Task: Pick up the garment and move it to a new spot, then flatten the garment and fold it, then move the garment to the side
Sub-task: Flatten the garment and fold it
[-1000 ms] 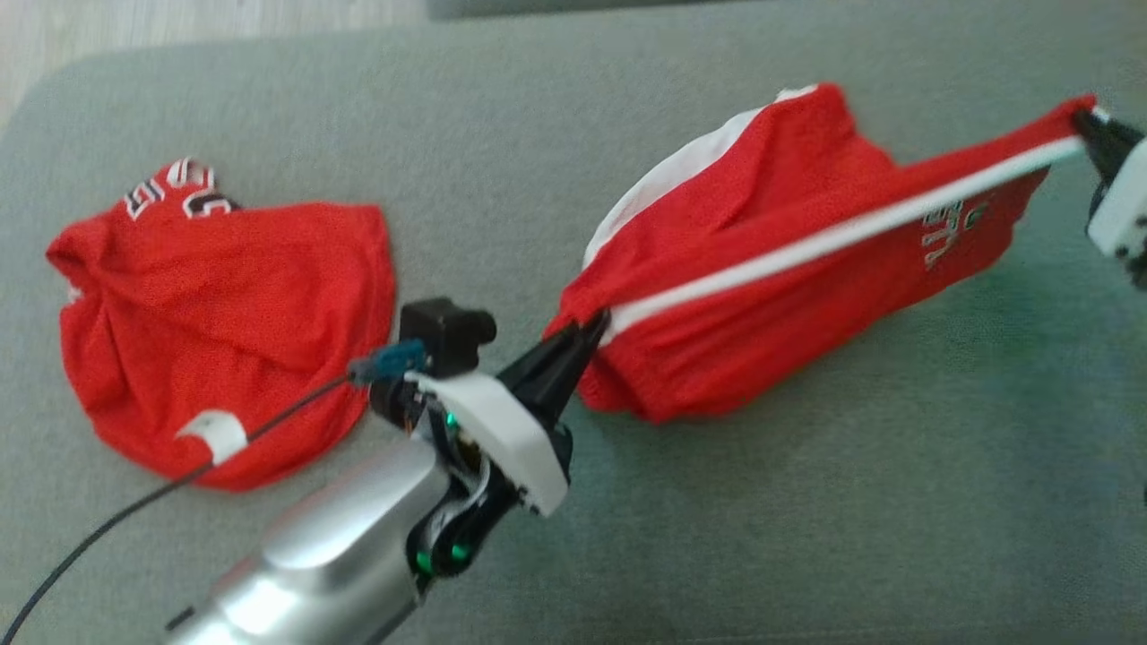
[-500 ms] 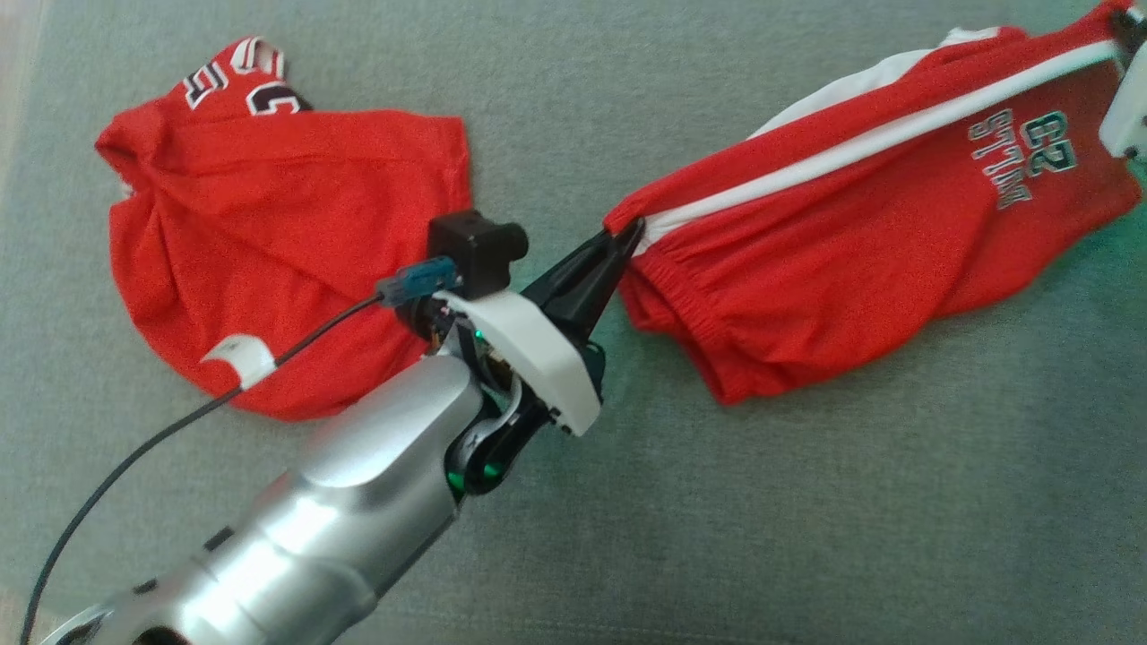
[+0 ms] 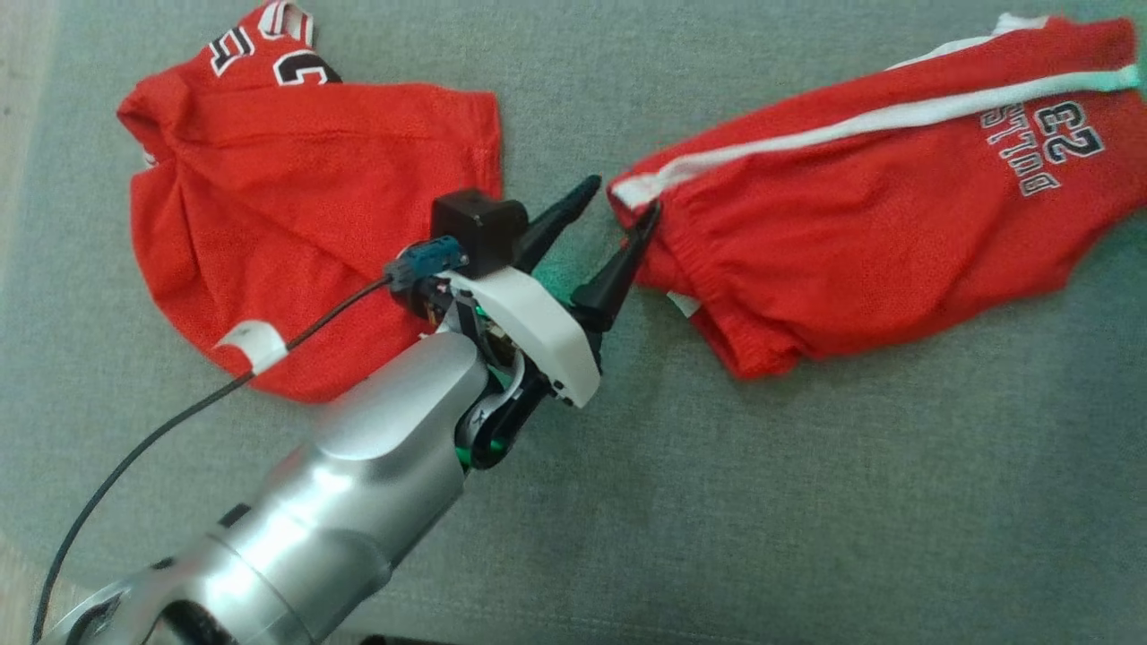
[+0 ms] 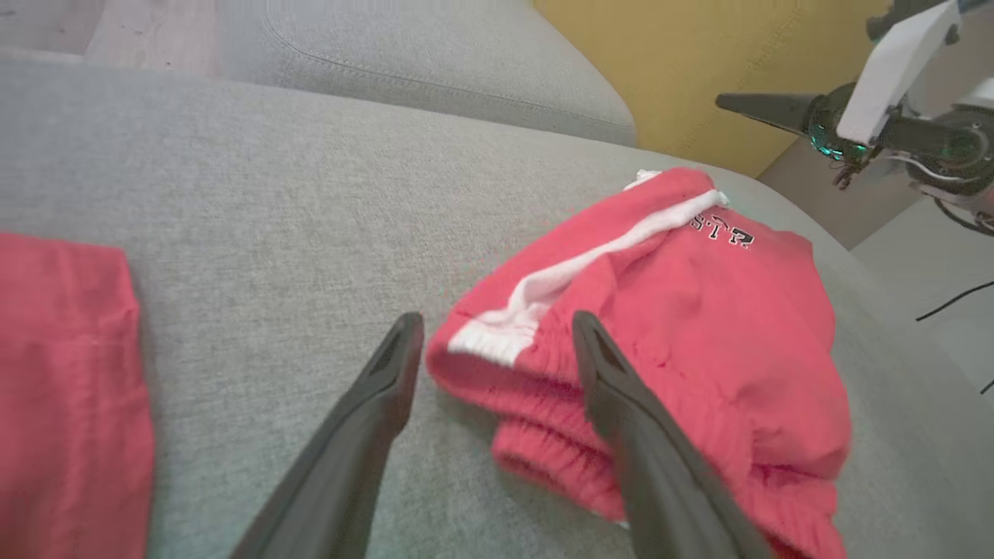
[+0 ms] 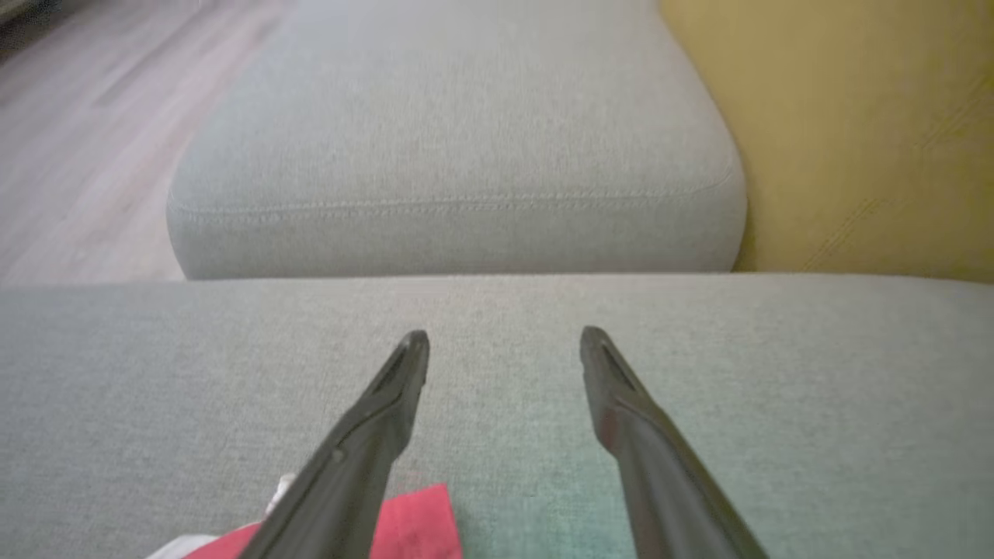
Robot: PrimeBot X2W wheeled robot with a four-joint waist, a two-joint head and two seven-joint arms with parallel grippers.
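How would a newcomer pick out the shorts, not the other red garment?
On the grey sofa cushion, look right of the left arm's open jaws: the shorts lie there. Unlike the other red garment, they carry a white side stripe and the number 23.

The red shorts (image 3: 851, 260) are carrying a printed numeral and a word near the end away from the elastic waistband, at the upper right of the head view. The numeral is reading 23 in outlined characters and is appearing upside down to the camera. The word just beside it is appearing to read BULLS, also inverted. In the left wrist view the same word is showing as a few small letters, too small to read. The second red garment (image 3: 296, 197) is showing large white, dark-outlined characters at its far edge; these are partly hidden and cannot be read.
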